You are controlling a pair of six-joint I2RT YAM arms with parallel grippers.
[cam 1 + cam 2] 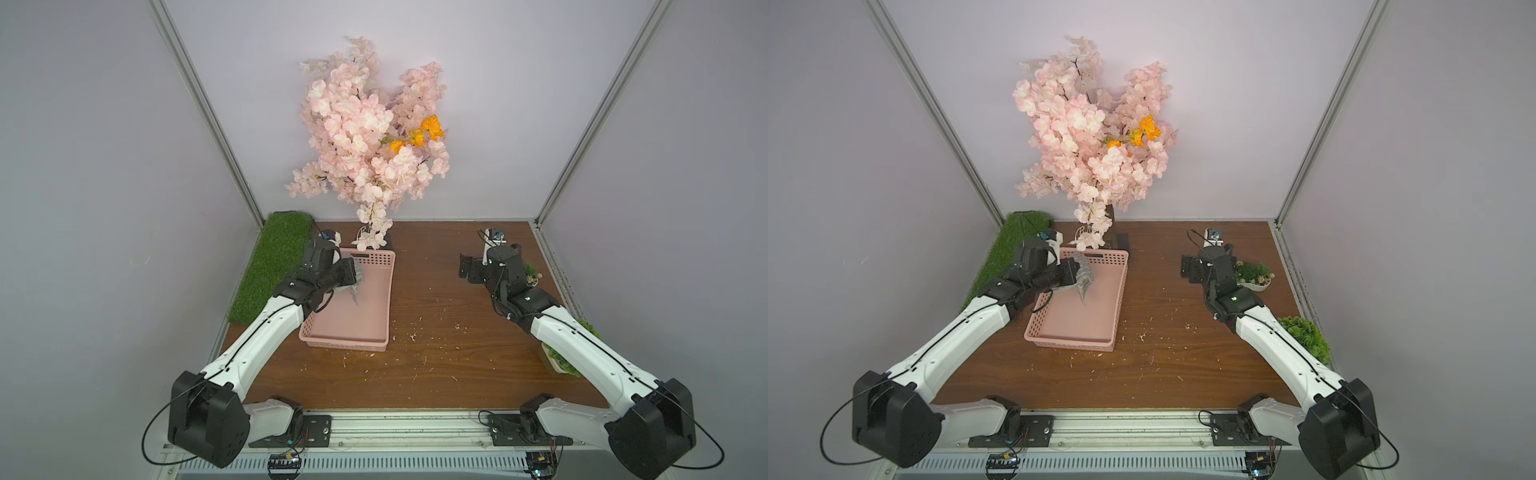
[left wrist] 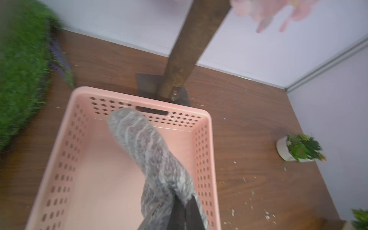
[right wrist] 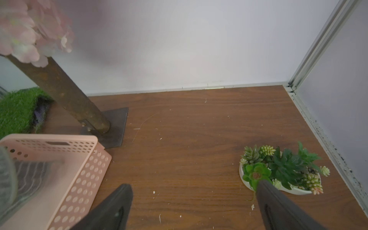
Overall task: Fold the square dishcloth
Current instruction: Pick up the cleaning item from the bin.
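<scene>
The square dishcloth (image 1: 355, 283) is grey with thin white stripes. It hangs bunched over the pink basket (image 1: 345, 341), and its lower end trails down inside. My left gripper (image 1: 350, 275) is shut on the dishcloth's top. In the left wrist view the dark fingers (image 2: 180, 211) pinch the dishcloth (image 2: 147, 149) above the basket (image 2: 210, 119). My right gripper (image 1: 467, 268) hovers over bare table to the right of the basket. It stands open and empty (image 3: 194, 185). Both top views show the dishcloth (image 1: 1084, 279).
A pink blossom tree (image 1: 365, 137) rises behind the basket, its trunk (image 2: 185, 59) on a dark base plate. A green grass mat (image 1: 270, 266) lies along the left wall. A succulent pot (image 1: 1254, 277) and a leafy plant (image 1: 1306, 336) stand at the right. White crumbs dot the wood.
</scene>
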